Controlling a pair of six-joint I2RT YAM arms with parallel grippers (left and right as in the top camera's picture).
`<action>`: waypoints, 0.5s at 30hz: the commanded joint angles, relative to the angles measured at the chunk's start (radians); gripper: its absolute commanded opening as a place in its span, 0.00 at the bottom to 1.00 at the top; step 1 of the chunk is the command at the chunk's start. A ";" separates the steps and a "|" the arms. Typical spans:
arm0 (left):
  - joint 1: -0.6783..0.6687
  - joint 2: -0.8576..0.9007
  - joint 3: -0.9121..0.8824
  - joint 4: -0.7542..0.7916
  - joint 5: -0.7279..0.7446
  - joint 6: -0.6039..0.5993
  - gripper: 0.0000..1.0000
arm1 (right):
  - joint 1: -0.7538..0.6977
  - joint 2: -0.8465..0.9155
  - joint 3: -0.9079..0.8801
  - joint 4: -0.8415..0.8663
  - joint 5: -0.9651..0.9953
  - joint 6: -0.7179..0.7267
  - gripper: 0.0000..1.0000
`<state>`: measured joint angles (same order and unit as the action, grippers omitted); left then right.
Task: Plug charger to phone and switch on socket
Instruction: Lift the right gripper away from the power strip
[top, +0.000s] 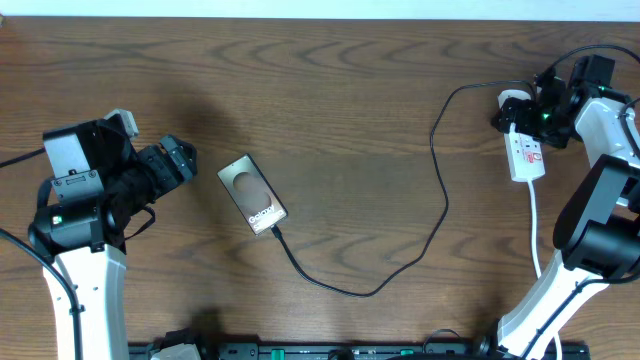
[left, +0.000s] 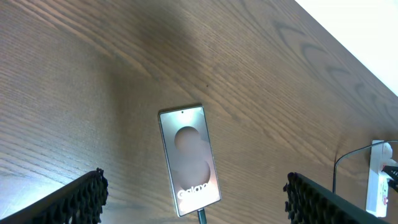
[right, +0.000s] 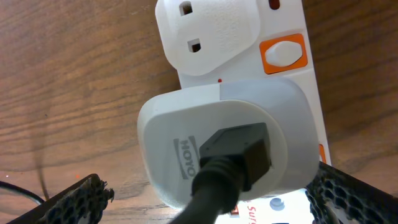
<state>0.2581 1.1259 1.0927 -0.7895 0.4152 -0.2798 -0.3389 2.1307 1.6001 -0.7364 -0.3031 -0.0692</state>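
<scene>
Dark wood-grain table (top: 330, 90), lit from above, pale wall strip along the far edge.

Overhead view:
- phone (top: 252, 194) lies flat, left of centre, face up, turned slightly off square.
- charger cable (top: 440, 190) leaves the phone's near end, dips toward the near edge, then climbs right to the far end of the power strip (top: 527, 152).
- Strip sits at the far right, with red markings on its top. Its white lead (top: 535, 220) trails toward the near side.
- left gripper (top: 178, 160) is just left of the phone, apart from it.
- right gripper (top: 522, 112) is over the strip's far end. Its spread is hard to read from here.

Left wrist view:
- Both fingers (left: 74, 202) sit at the lower corners, spread wide, nothing between them but table and the phone's near end.
- "Galaxy" lettering is legible.
- A dark stub meets the phone's near edge. Cannot tell whether the tip is fully seated.
- Strip shows only as a sliver at the right edge.

Right wrist view, detail the overhead lacks:
- white adapter (right: 224, 143) sits on the strip, with the black cable connector in its back.
- Beyond it are a white block (right: 208, 31) with two slots and an orange switch (right: 283, 53). Its on or off position is unreadable.
- Fingers (right: 354, 199) are set wide, one either side of the adapter. Cannot tell whether they touch it.
</scene>
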 joint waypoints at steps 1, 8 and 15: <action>0.000 0.004 0.006 -0.003 -0.009 0.017 0.90 | 0.028 0.013 -0.011 -0.019 -0.114 0.016 0.99; 0.000 0.004 0.006 -0.003 -0.009 0.017 0.90 | 0.028 0.013 -0.011 -0.018 -0.183 0.016 0.99; 0.000 0.004 0.006 -0.003 -0.009 0.017 0.90 | 0.028 0.013 -0.011 -0.019 -0.182 0.016 0.99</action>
<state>0.2581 1.1259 1.0927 -0.7895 0.4152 -0.2798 -0.3420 2.1277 1.6016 -0.7444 -0.3515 -0.0650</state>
